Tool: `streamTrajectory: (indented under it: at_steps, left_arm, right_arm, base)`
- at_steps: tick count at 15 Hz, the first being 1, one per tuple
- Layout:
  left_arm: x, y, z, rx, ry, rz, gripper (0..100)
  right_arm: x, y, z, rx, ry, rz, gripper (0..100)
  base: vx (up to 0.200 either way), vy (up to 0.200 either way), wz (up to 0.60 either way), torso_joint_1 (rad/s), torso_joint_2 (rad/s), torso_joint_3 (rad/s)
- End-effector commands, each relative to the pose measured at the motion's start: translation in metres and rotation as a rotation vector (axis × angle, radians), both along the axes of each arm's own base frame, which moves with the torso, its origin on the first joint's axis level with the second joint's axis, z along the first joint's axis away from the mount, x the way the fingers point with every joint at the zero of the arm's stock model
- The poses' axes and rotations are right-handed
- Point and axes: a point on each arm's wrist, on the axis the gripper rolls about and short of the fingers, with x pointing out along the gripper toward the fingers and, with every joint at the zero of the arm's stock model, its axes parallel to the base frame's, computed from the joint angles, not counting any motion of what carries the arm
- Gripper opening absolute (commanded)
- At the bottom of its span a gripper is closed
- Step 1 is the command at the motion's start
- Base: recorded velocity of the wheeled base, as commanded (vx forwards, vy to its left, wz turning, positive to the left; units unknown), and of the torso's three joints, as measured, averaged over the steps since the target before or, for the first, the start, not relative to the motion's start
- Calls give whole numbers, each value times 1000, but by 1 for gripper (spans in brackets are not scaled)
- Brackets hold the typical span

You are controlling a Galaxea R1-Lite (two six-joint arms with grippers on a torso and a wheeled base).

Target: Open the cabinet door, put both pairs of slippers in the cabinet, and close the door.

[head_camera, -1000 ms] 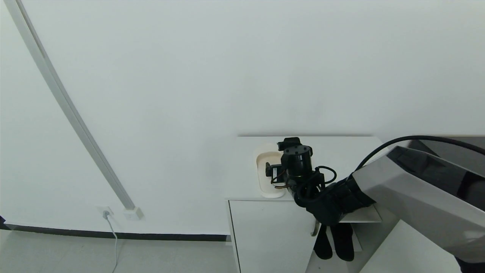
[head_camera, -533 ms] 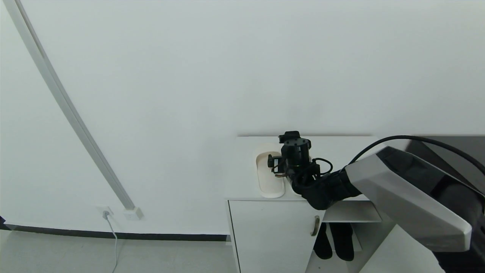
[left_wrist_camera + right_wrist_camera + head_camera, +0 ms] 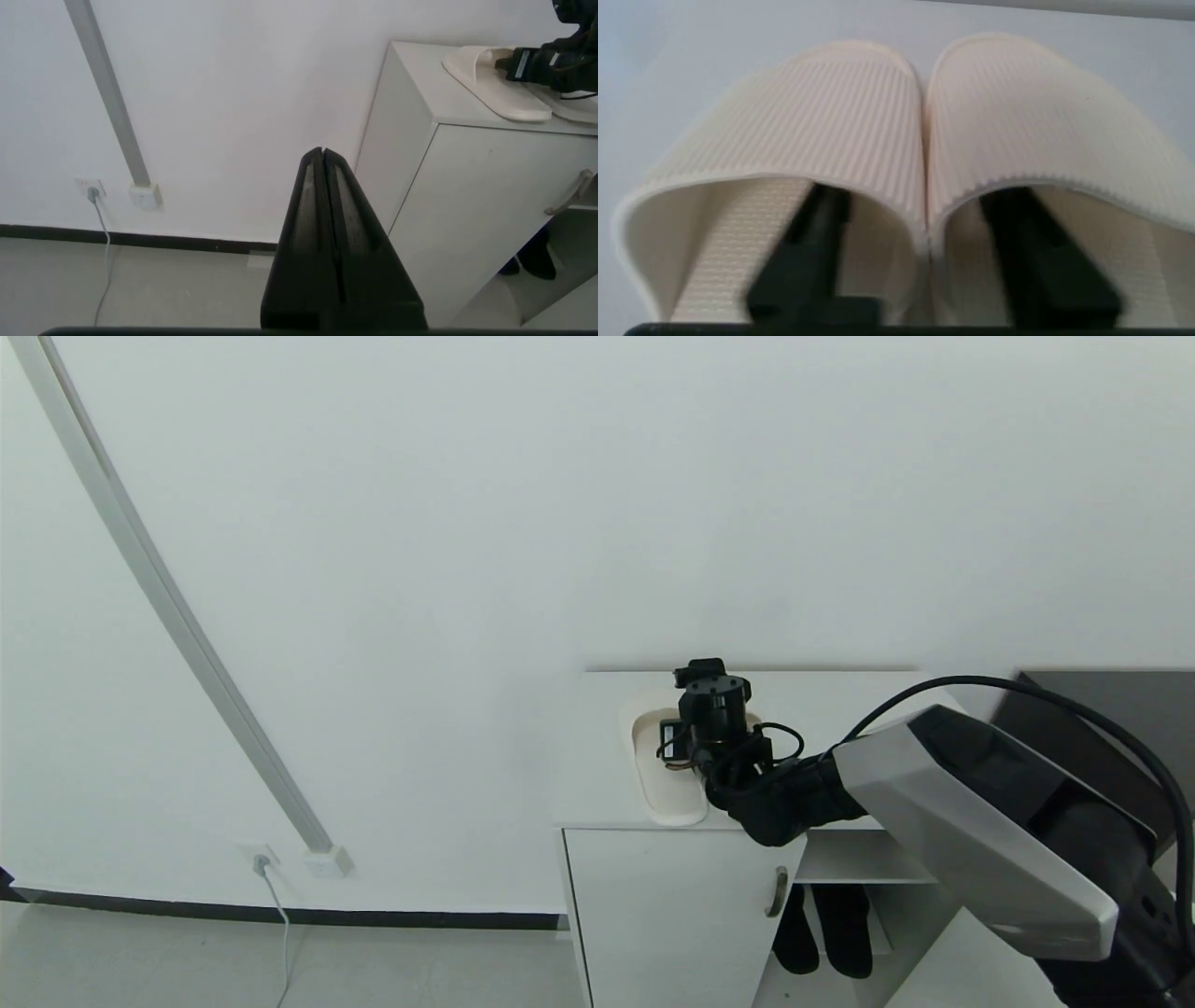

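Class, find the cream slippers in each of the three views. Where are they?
Head view: cream slippers on the cabinet top, lower middle.
Left wrist view: cream slippers far off on the cabinet top.
Right wrist view: cream slippers close up, cabinet top behind.
Shared landmark: the cabinet top.

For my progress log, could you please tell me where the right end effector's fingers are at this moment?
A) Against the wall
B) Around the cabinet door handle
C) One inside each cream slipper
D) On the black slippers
C: in the right wrist view the right end effector has its fingers spread, one under the strap of each of the cream slippers on the cabinet top.
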Motion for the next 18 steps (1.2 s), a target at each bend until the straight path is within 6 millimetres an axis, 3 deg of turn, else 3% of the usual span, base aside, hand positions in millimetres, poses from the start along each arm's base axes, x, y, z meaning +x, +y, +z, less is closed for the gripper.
streamTrajectory:
  at_steps: [1,4,6,7,9,14,18]
  left_arm:
    - [0,0,0,-1,0,1,0]
    - [0,0,0,-1,0,0,0]
    - [0,0,0,-1,0,1,0]
    - [0,0,0,-1,0,1,0]
    - [0,0,0,-3,2,1,0]
    - [0,0,0,-4,0,4,0]
    - [0,0,0,-6,0,7,0]
  right_arm:
    - [0,0,2,5,-6,-2,0]
    - [-8,-4,23,27,-37,5,0]
    - [-25,-13,45,35,-33,56,0]
    - [-47,-23,61,40,-22,124,0]
    - [-74,-36,71,32,-13,157,0]
    - [-149,-78,58,-30,-7,297,0]
    - [-171,-84,51,-48,33,324,0]
  base:
    - [0,0,0,0,0,0]
    - [0,0,0,0,0,0]
    - [0,0,0,0,0,0]
    - [0,0,0,0,0,0]
    - [0,0,0,0,0,0]
    - [0,0,0,0,0,0]
    - [0,0,0,0,0,0]
